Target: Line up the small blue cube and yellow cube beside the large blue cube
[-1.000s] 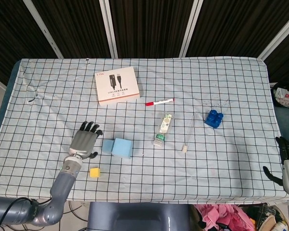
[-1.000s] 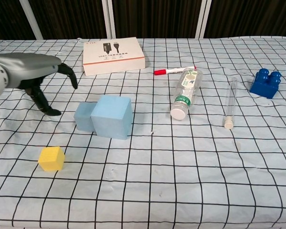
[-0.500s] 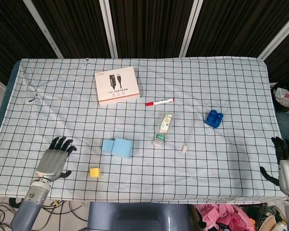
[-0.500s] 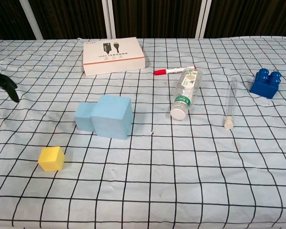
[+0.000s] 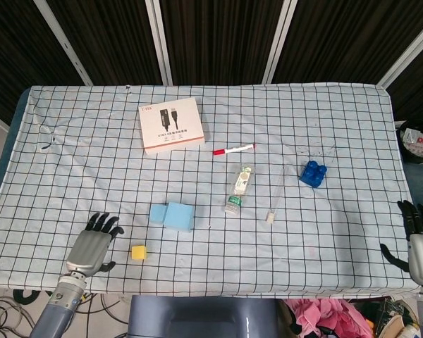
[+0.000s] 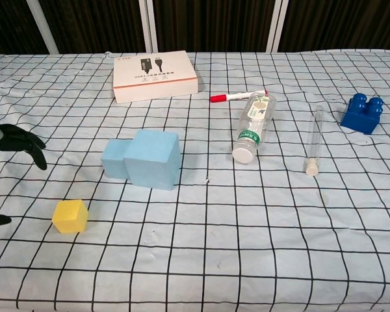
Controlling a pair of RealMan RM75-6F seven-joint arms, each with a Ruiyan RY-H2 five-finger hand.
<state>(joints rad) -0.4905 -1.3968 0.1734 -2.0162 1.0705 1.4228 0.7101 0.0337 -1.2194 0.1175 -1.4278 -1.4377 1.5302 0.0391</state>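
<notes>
The large light-blue cube (image 5: 180, 216) (image 6: 153, 158) sits on the checked cloth with the small blue cube (image 5: 158, 213) (image 6: 115, 160) touching its left side. The yellow cube (image 5: 138, 252) (image 6: 69, 216) lies apart, nearer the front edge and left of them. My left hand (image 5: 92, 244) (image 6: 12, 140) is open, fingers spread, just left of the yellow cube and holding nothing. My right hand (image 5: 417, 236) is open at the far right table edge, away from the cubes; the chest view does not show it.
A white box (image 5: 171, 124) lies at the back left. A red pen (image 5: 233, 149), a lying bottle (image 5: 239, 188) and a test tube (image 5: 275, 199) sit right of the cubes. A dark blue toy brick (image 5: 313, 172) stands further right.
My left hand left the small blue cube's side, swung out to the left front, and has now come back right toward the yellow cube. The cubes have not moved.
</notes>
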